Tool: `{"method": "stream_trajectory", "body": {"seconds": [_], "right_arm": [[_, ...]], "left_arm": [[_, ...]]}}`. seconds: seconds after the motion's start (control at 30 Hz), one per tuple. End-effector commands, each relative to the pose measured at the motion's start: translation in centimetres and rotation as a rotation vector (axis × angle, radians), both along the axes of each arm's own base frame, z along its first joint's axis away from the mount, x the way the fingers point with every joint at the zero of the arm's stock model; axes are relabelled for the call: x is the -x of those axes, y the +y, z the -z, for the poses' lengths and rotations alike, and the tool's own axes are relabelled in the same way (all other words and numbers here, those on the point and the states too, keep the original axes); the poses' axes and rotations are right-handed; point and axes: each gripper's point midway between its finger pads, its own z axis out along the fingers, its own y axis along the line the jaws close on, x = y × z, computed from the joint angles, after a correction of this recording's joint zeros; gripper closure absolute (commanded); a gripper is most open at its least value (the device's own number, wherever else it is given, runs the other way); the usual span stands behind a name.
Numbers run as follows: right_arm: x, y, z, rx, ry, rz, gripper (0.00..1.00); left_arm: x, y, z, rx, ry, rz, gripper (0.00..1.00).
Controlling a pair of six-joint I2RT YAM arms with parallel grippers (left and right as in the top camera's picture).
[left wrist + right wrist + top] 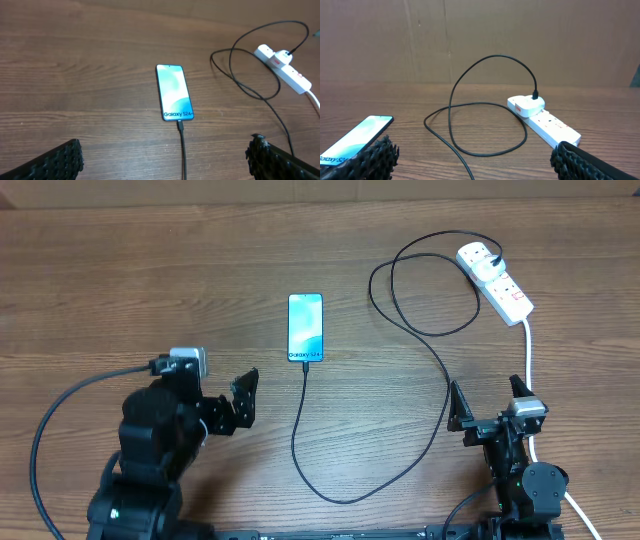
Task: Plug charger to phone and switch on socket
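the charger (pixel 300 420) appears seated in the phone (pixel 306 328). the red switch (pixel 518 106) on the socket (pixel 497 280), ahead of the released, empty right end effector (pixel 487 395), is best pressed squarely.

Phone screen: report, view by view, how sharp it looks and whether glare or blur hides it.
Overhead: phone small, screen bright, text barely legible, no glare. Left wrist: sharp, evenly lit, "Galaxy S24+" readable. Right wrist: seen at a flat angle, cropped by the frame edge, partly behind a dark pincer finger; no glare.
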Motion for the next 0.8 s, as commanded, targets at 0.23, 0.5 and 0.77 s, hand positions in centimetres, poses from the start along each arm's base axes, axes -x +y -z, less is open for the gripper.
{"method": "stream_trajectory", "body": {"seconds": [0.23,0.5,0.77], "right_arm": [[0.0,-0.2,0.1,0.002,-0.006,0.011,0.00],[0.0,-0.2,0.1,0.002,-0.006,0.011,0.00],[0.0,-0.2,0.1,0.002,-0.006,0.011,0.00]], "left_arm": [[0.9,0.1,1.1,0.024,-0.128,0.003,0.00],[2.0,0.4,3.5,0.024,-0.130,0.000,0.00],[1.7,0.4,3.3,0.050,-0.274,-0.003,0.00]]}}
